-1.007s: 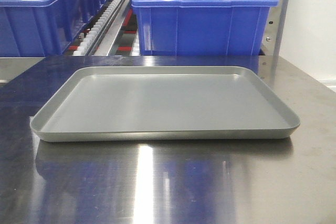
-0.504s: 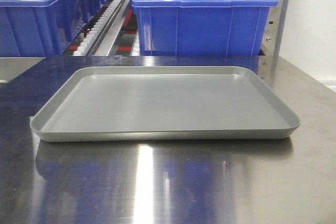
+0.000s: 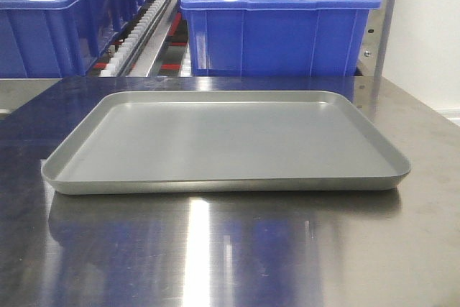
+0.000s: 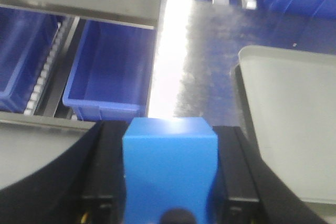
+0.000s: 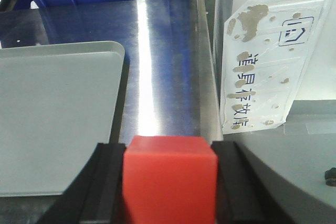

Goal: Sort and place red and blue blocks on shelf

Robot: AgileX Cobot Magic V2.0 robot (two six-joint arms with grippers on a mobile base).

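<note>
Both arms have a cube each right now. In the left wrist view the left jaws are pinching the blue block (image 4: 169, 171), one black jaw flat against each side. It sits at 6 o'clock in the frame, up off the surface. Straight past it at 12 is the shiny steel bench (image 4: 205, 51) with a big glare stripe. The grey tray (image 4: 294, 129) is over at 3 o'clock, and the steel front rail of the shelf (image 4: 79, 1) runs across at 11, with a blue bin (image 4: 110, 72) under it around 9 to 10.

It's the same on the other side. The right jaws are clamped on the red block (image 5: 169, 177), again at 6 o'clock in that camera and squeezed from both sides. In that view the tray's rounded corner is at 10 to 11 o'clock and the bench strip runs up to 12. A peeling plastic label (image 5: 268, 61) with printed characters is on the white surface at 2 o'clock.

From the front camera, the tray lies flat in the middle of the bench. Two blue bins sit behind it on the shelf, the big one (image 3: 280, 23) at 12 to 1 o'clock and another (image 3: 50, 26) at 10. Roller tracks run between them.
</note>
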